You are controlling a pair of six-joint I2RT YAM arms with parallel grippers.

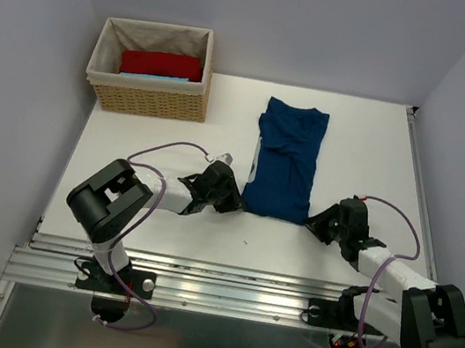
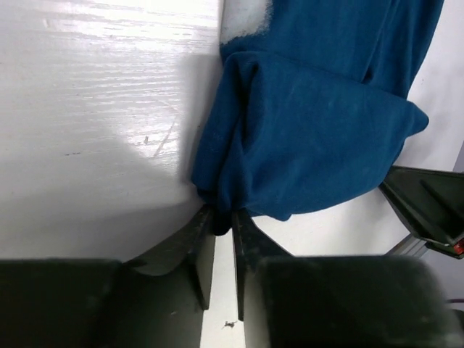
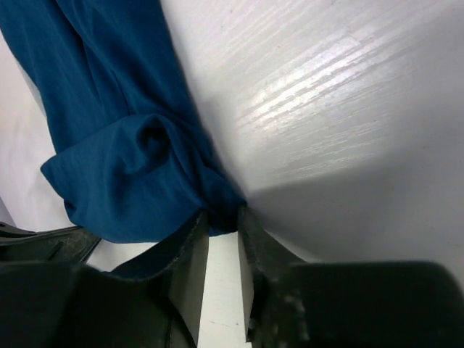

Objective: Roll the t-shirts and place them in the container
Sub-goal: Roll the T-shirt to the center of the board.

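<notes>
Navy t-shirt corners between fingers

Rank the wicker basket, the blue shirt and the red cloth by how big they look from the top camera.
1. basket
2. blue shirt, folded narrow, somewhat smaller than the basket
3. red cloth, only partly showing inside the basket

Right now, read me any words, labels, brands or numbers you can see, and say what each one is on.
No text can be read in any view.
The shirt is plain blue; its white patch shows no lettering.
The basket and the red cloth inside it carry no visible label.
</notes>
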